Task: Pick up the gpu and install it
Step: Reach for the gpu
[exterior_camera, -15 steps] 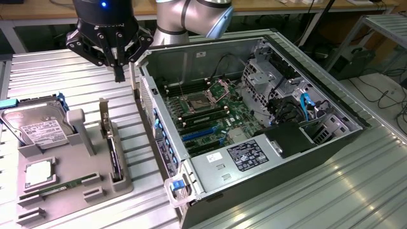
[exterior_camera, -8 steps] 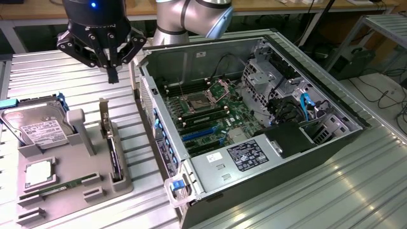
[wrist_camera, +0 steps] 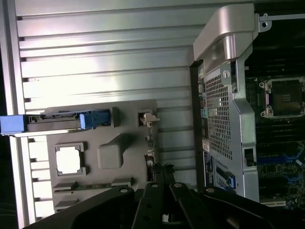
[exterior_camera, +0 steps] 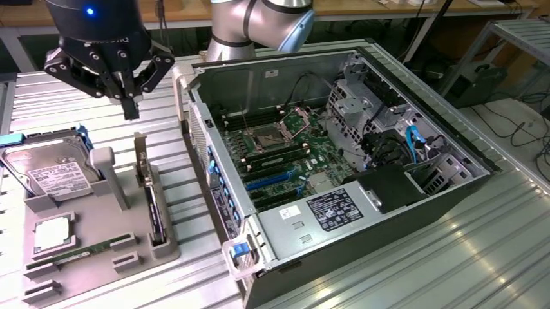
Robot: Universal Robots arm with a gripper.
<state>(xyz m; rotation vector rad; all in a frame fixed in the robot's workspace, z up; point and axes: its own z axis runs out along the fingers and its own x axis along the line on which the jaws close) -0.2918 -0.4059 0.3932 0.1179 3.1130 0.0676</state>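
The gpu [exterior_camera: 152, 205] stands on edge in a slot at the near-right side of the grey holder tray [exterior_camera: 103, 248], so I see it as a thin dark card with a grey bracket end. My gripper [exterior_camera: 131, 113] hangs shut and empty above the ribbed table, higher than the card's bracket end and a little beyond it, apart from it. In the wrist view the gripper [wrist_camera: 164, 210] has its black fingers pressed together, and the gpu [wrist_camera: 151, 160] lies edge-on just beyond them on the tray [wrist_camera: 109, 155].
The open computer case [exterior_camera: 215, 84] lies at the exterior view's right of the tray, with its motherboard [exterior_camera: 284, 151] and blue card slots [exterior_camera: 268, 182] exposed. The tray also holds a hard drive [exterior_camera: 51, 170], a processor chip [exterior_camera: 53, 233] and a memory stick [exterior_camera: 82, 252].
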